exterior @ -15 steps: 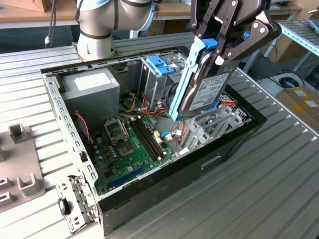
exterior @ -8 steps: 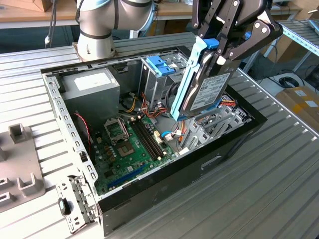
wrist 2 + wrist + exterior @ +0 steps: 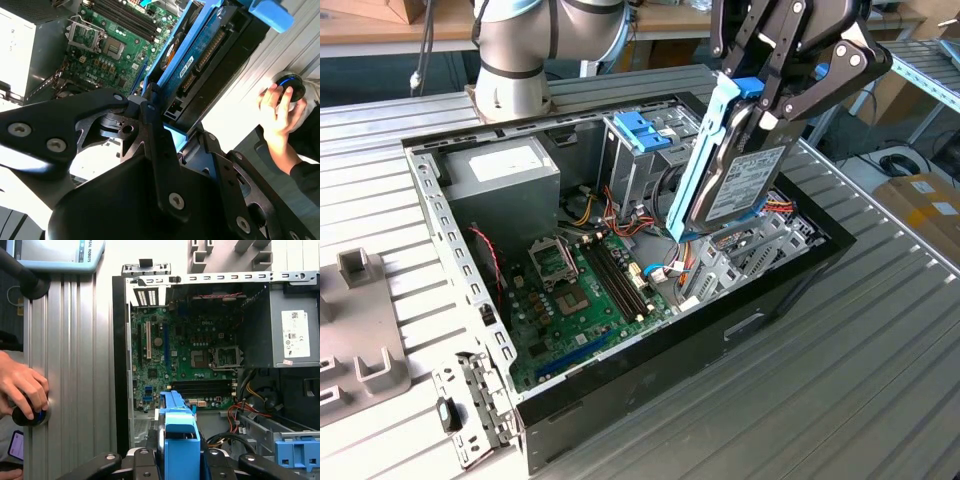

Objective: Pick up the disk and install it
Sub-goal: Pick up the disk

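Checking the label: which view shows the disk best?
The exterior view: the disk shows its labelled face and blue rail. The second wrist view shows its connector edge; the first wrist view, its rail's end.

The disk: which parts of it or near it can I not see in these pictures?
- Exterior view: the disk has its upper end covered by the gripper; its lower end partly hides the drive bay beneath.
- Second wrist view: the gripper's body covers its near end.
- First wrist view: seen end-on, its label is hidden; the picture's edge cuts it.
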You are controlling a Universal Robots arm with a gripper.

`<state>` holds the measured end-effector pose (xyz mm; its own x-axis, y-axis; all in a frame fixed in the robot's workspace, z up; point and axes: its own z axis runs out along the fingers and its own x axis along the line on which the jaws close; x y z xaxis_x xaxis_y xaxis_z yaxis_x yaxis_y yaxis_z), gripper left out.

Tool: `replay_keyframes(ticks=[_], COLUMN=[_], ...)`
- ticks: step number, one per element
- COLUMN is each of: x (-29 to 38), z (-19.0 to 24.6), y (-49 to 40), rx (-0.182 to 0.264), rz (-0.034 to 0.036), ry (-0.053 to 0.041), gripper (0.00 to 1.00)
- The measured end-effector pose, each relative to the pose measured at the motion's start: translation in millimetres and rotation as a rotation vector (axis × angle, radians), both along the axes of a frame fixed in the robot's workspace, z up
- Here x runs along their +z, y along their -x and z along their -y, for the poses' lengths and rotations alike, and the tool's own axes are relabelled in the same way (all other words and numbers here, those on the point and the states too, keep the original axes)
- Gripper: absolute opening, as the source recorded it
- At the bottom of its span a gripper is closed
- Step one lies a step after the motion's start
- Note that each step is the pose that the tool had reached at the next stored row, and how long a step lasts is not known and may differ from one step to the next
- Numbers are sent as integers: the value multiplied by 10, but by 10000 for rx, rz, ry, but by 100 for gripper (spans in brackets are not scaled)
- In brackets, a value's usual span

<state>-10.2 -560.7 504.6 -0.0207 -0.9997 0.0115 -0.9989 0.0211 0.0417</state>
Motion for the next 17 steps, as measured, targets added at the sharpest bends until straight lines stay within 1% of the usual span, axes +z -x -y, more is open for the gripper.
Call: replay_keyframes(ticks=[4, 17], x=[-2, -7], z=[0, 0], y=[-33, -94], rx=[0, 0], rz=[0, 0], ry=[13, 37], gripper=[37, 37])
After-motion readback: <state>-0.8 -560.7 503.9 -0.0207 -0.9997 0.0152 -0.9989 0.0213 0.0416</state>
